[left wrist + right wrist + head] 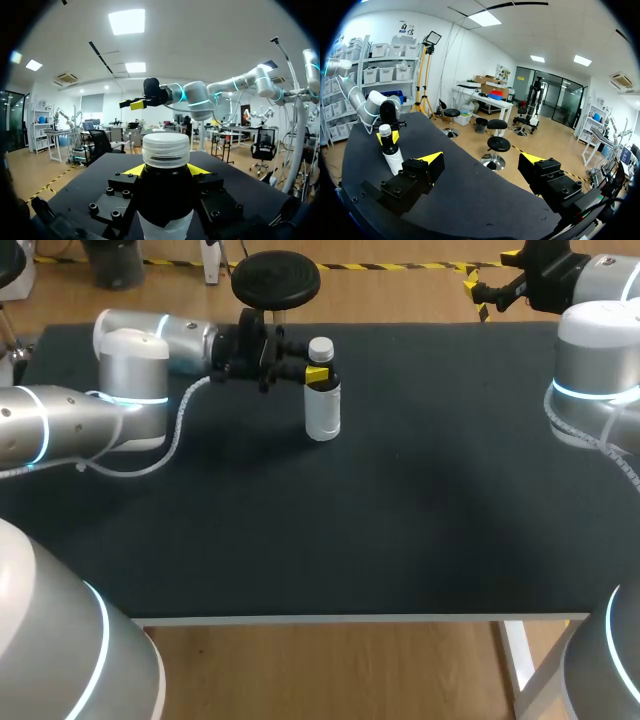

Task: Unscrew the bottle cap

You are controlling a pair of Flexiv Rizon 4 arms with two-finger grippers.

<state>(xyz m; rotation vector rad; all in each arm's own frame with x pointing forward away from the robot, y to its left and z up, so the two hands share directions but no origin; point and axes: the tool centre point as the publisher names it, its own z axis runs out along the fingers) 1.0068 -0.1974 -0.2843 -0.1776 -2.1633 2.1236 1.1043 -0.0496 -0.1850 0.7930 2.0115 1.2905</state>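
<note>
A white bottle (322, 408) with a dark shoulder and a ribbed white cap (321, 347) stands upright on the black table (400, 520), towards the back and left of the middle. My left gripper (318, 375) comes in level from the left and is shut on the bottle just below the cap. In the left wrist view the cap (166, 149) rises above the gripper (166, 172), a yellow tip on each side of the dark shoulder. My right gripper (490, 290) hangs open and empty at the back right, far from the bottle (394, 159); its own view shows the gripper (482, 160) wide apart.
My left arm (120, 400) lies low over the table's back left part. The right arm's elbow (595, 370) stands over the right edge. The table's front edge (360, 618) runs across near me.
</note>
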